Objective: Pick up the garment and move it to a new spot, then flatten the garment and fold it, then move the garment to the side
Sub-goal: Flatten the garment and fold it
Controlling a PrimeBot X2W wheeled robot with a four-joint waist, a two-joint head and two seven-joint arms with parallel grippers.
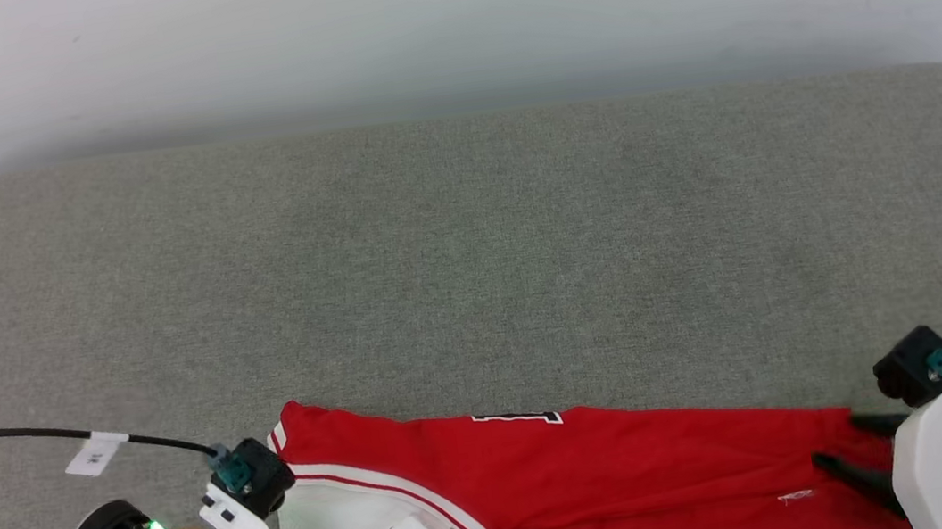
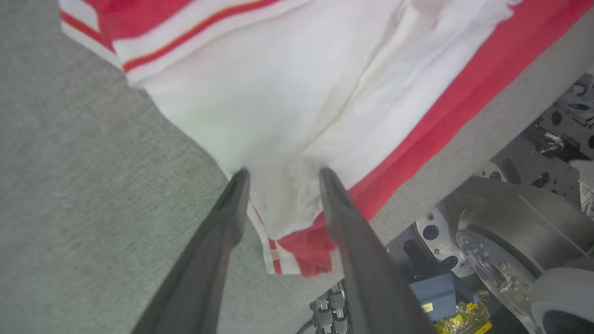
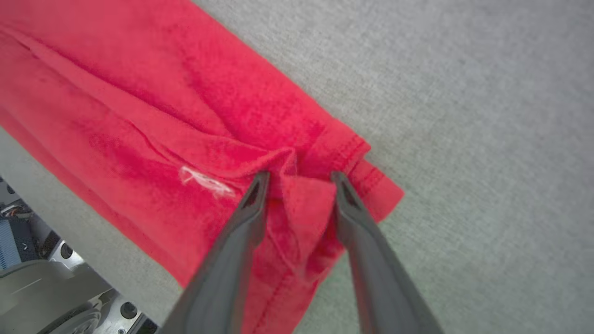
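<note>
Left claw [image 2: 283, 174] is shown with its two dark fingers spread apart. White sleeve cloth [image 2: 260, 93] lies slack between the tips and is not pinched. The right claw [image 3: 299, 177] is spread in the same way, with a small raised pleat of the red hem [image 3: 362, 157] standing between its fingers. No squeeze on the pleat can be seen.

The shirt [image 1: 594, 465] is laid as a long red band along the near edge of the grey padded table [image 1: 470, 256]. Its white sleeve is at the left end and its hem at the right. A sliver of black, white-outlined print is seen on the far fold line.

A fold appears to have been laid, with the move to the side not yet done. For this to go well, each claw is best drawn up and back along the line of its own fingers, never sideways, so that the layers are not dragged. The pleat at the right should be watched, since it could be caught by a fingertip. When the shirt is gripped for the move, all layers at both ends should be taken together. The band should then be carried level, with both ends moved at one pace.
</note>
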